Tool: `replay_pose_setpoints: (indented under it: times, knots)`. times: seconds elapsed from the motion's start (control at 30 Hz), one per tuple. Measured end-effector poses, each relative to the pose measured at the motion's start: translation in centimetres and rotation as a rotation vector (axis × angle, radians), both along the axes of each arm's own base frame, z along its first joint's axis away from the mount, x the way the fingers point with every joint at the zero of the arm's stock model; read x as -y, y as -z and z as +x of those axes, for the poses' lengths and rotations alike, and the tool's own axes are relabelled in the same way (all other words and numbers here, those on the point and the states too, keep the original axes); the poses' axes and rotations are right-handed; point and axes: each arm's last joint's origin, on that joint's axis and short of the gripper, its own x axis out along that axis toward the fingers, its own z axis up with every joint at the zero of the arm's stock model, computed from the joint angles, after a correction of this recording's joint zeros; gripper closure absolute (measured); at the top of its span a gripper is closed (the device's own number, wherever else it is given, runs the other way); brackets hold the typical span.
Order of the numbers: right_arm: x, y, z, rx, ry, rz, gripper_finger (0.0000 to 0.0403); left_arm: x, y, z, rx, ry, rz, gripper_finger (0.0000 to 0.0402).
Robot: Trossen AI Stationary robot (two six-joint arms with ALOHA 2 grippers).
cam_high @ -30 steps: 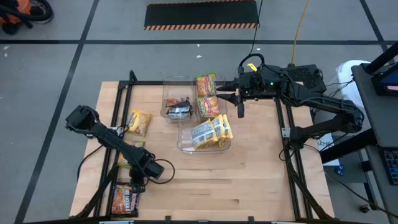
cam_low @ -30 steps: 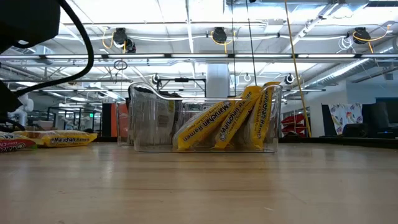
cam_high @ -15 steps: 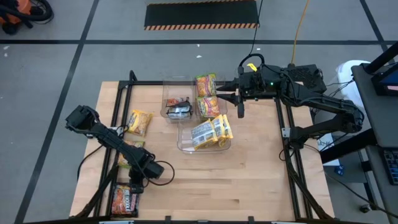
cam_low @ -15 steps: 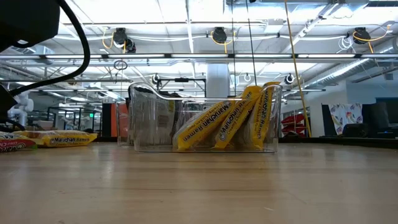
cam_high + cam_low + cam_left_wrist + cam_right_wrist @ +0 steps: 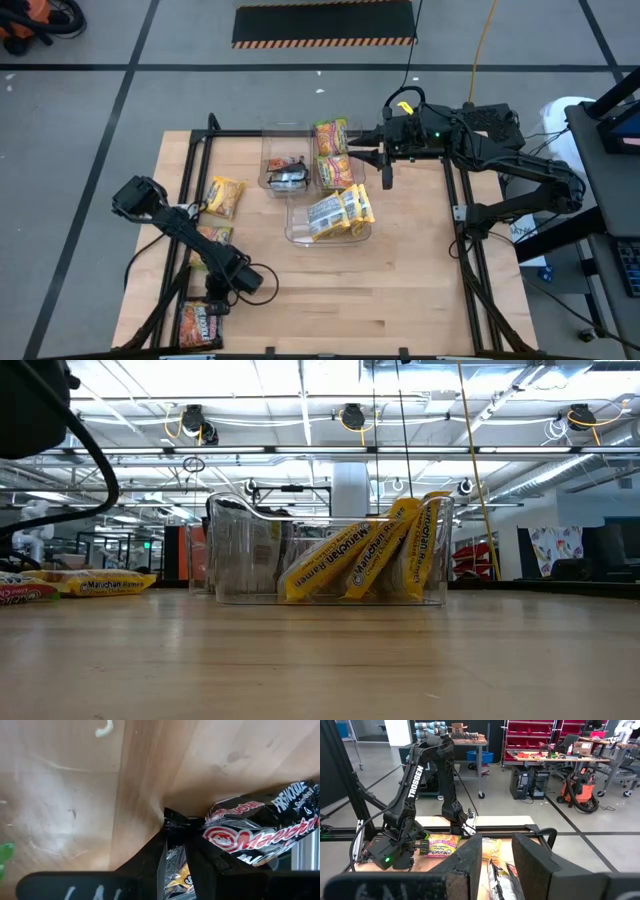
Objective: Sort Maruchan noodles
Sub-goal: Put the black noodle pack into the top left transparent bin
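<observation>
My left gripper (image 5: 216, 300) points down near the table's near-left corner and is still part open around the end of a dark brown/black Maruchan packet (image 5: 199, 322) (image 5: 260, 832). A yellow packet (image 5: 225, 197) and a lime-green one (image 5: 213, 236) lie flat on the left of the table. Yellow packets (image 5: 340, 212) lean in the near clear bin, dark ones (image 5: 287, 176) sit in the far-left bin, and orange-red and green ones (image 5: 334, 153) in the far-right bin. My right gripper (image 5: 497, 865) is open and hovers by the far-right bin, touching nothing. My left gripper has the dark packet's crimped end seam (image 5: 176, 822) between its two fingers (image 5: 150, 862), not yet pinched. The fingers come from above, pointing down. The rest of the packet spreads out flat on the wood beside them.
Three clear bins (image 5: 300, 232) cluster at the table's middle and far side, and the near one shows in the low view (image 5: 228, 550). Black frame rails (image 5: 463, 215) run along the table's left and right sides. Bare wood lies near and to the right.
My left arm has shifted a little toward the near edge, its gripper settling closer to the dark packet. My right arm has kept still.
</observation>
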Motion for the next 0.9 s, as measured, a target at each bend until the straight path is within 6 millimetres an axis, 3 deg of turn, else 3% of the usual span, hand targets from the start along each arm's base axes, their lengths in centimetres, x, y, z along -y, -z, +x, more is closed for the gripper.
replay_pose_setpoints:
  times: [0.13, 0.3, 0.57, 0.73, 0.9]
  knots:
    - [0.0, 0.0, 0.0, 0.002, 0.000, -0.001, 0.0302, 0.0, 0.0, 0.0, -0.012, -0.018, 0.005, 0.0333]
    - [0.0, 0.0, 0.0, 0.002, 0.000, -0.001, 0.0302, 0.0, 0.1, 0.0, -0.019, -0.026, 0.011, 0.0393]
    - [0.0, 0.0, 0.0, 0.002, 0.000, -0.001, 0.0302, -0.1, -0.2, 0.0, -0.032, -0.063, 0.028, 0.0399]
    - [0.0, 0.0, 0.0, 0.002, 0.000, -0.001, 0.0302, -0.2, -1.9, 0.0, 0.018, -0.099, 0.009, 0.0400]
    - [0.0, 0.0, 0.0, 0.002, 0.000, -0.001, 0.0302, -0.5, -4.9, 0.3, 0.120, -0.179, -0.015, 0.0400]
